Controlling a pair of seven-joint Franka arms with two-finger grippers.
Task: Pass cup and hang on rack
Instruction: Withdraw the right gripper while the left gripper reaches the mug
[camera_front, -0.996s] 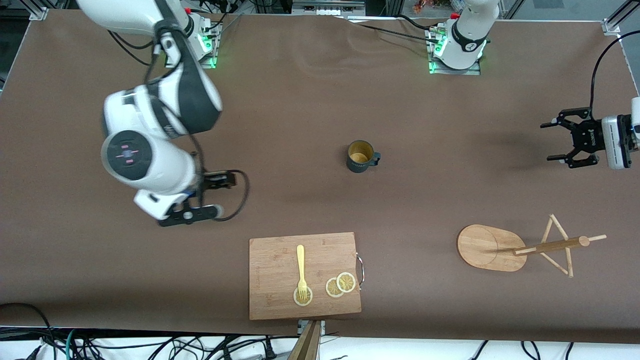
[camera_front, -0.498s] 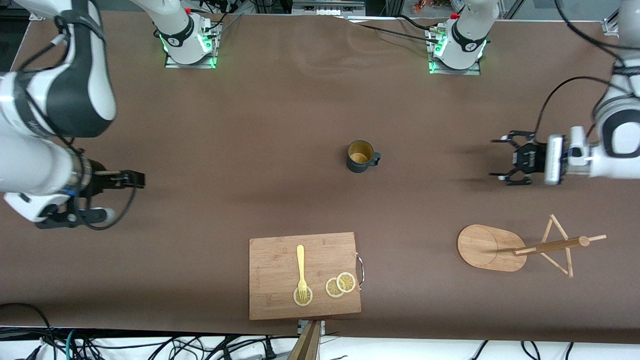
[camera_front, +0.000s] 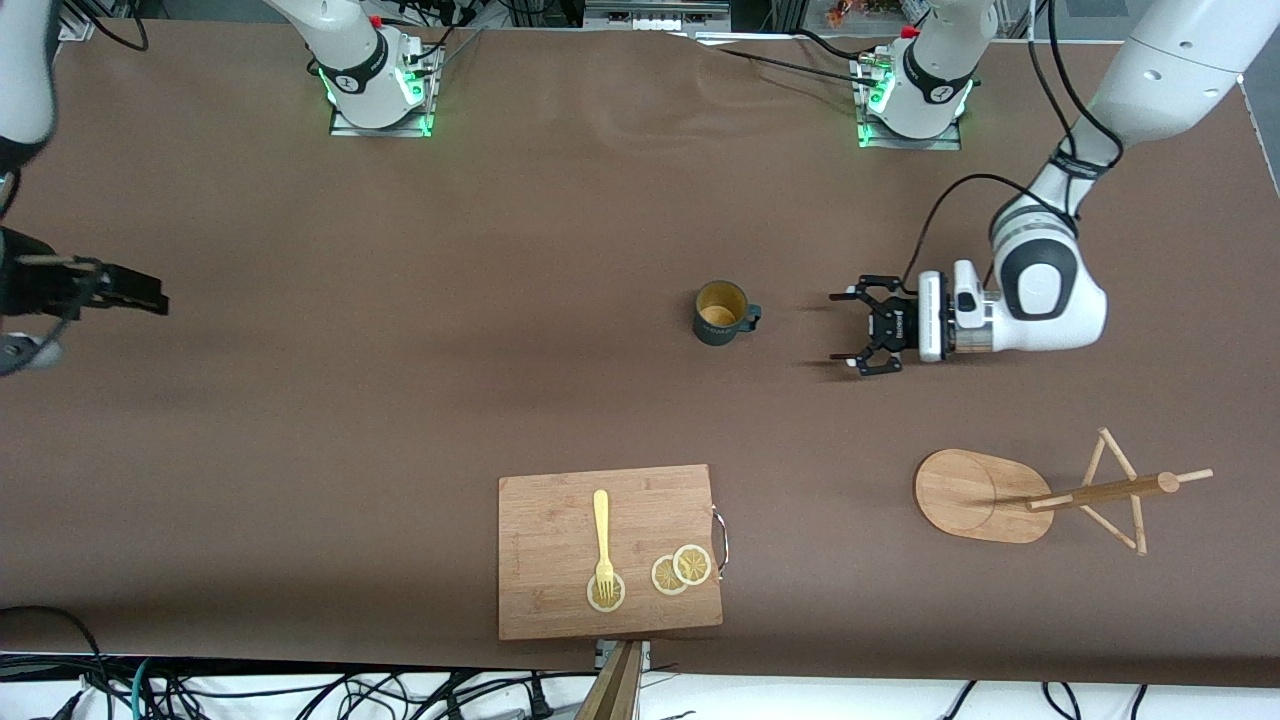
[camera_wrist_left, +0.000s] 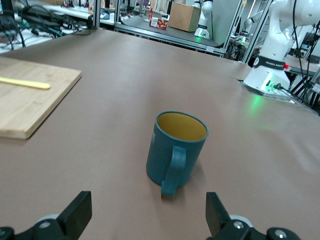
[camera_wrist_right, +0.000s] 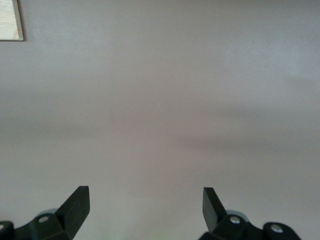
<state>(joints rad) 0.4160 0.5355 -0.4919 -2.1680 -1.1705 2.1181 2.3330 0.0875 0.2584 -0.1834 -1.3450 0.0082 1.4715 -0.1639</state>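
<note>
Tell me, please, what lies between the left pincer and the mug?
Nothing: only bare brown table separates the open left pincer from the teal mug, whose handle faces it. The front view and the left wrist view both show this.

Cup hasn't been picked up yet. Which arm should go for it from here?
Left, probably. The left gripper is open beside the cup, level with it and facing its handle. The right gripper is open too, but sits at the right arm's end of the table.

High front camera overlooks the table; left wrist camera (low, close) shares the cup (camera_front: 721, 313).
</note>
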